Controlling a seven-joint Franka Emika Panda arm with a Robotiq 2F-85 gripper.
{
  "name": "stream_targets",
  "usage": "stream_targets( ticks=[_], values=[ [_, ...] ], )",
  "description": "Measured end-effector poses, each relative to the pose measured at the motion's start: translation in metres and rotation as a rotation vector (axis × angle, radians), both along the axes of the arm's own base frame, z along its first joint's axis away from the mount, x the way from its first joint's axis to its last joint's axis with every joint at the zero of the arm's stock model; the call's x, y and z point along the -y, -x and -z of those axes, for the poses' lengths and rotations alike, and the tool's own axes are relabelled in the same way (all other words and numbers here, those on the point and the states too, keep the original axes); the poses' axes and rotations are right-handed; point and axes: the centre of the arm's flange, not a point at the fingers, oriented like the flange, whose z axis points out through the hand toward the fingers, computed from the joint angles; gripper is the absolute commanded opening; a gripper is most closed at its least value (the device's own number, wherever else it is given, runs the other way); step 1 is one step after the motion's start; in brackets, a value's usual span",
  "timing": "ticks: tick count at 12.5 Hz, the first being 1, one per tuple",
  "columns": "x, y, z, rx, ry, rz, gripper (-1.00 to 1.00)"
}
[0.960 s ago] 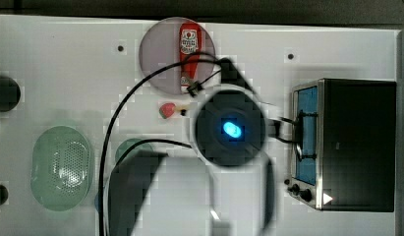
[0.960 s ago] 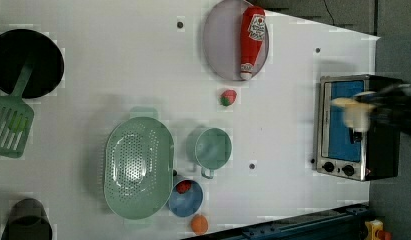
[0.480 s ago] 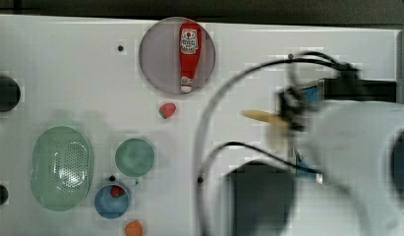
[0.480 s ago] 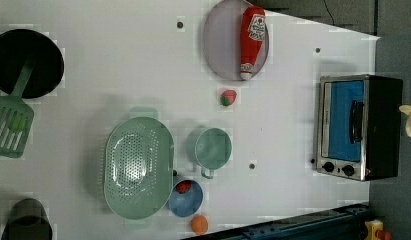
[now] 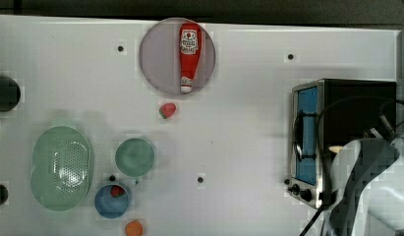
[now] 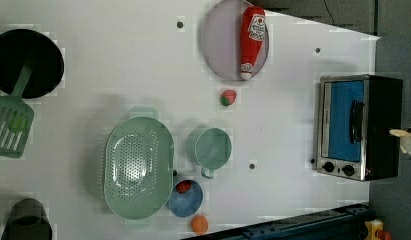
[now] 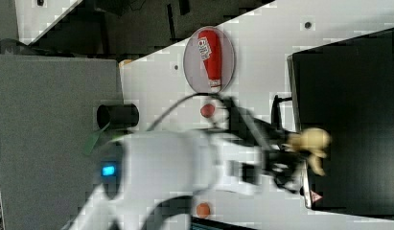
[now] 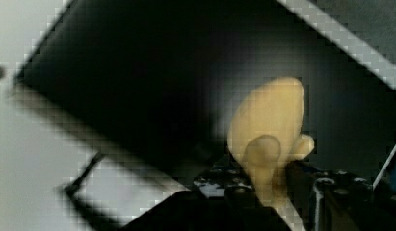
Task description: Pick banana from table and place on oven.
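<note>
A: Top view first: the black boxy toaster oven with its silver front frame and bluish glass door (image 5: pixel 337 132) stands at the top view's right on the large white counter (image 5: pixel 239 98). The white robot arm (image 5: pixel 371 191) covers the oven's lower part, and a small pale patch shows at the arm's edge over the dark roof; I can't say for sure it is the banana.

B: And the left view?

A: At the left view's right edge, a small pale yellow-cream toy banana with splayed peel flaps (image 6: pixel 406 138) pokes in just beyond the oven's black roof.

B: Does the right view settle who holds it?

A: Yes. The black end effector (image 7: pixel 300 151) reaches out from the arm, and its fingers are closed on the banana, which hangs over the roof near the front edge. Whether it touches the roof I can't tell.

B: Wrist view?

A: The banana sits between the dark fingers with the black roof behind it, so it is gripped, not released.

B: So which step is this?

A: My judgement: pick done, carry nearly finished, placing in hand. Next calls for lowering onto the roof, away from the front edge, then letting go so the banana rests flat and doesn't roll off.
</note>
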Motion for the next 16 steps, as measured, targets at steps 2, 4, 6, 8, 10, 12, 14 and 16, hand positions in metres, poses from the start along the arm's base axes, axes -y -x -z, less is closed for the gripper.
stream_targets(
  ticks=[2, 4, 6, 8, 10, 12, 14, 16],
  values=[
    [0.026, 0.011, 0.033, -0.078, 0.006, -0.043, -0.18],
    [0.026, 0.016, 0.057, -0.135, -0.020, -0.091, 0.28],
    [0.019, 0.004, 0.059, -0.138, -0.018, -0.141, 0.74],
    [0.002, -0.016, 0.050, -0.115, 0.002, -0.212, 1.00],
    [-0.020, -0.033, 0.036, -0.074, 0.007, -0.257, 1.00],
    [-0.052, -0.053, 0.013, -0.028, -0.009, -0.302, 1.00],
    [-0.103, -0.066, -0.021, 0.001, -0.035, -0.336, 1.00],
    [-0.171, -0.064, -0.058, -0.015, -0.087, -0.291, 1.00]
  ],
)
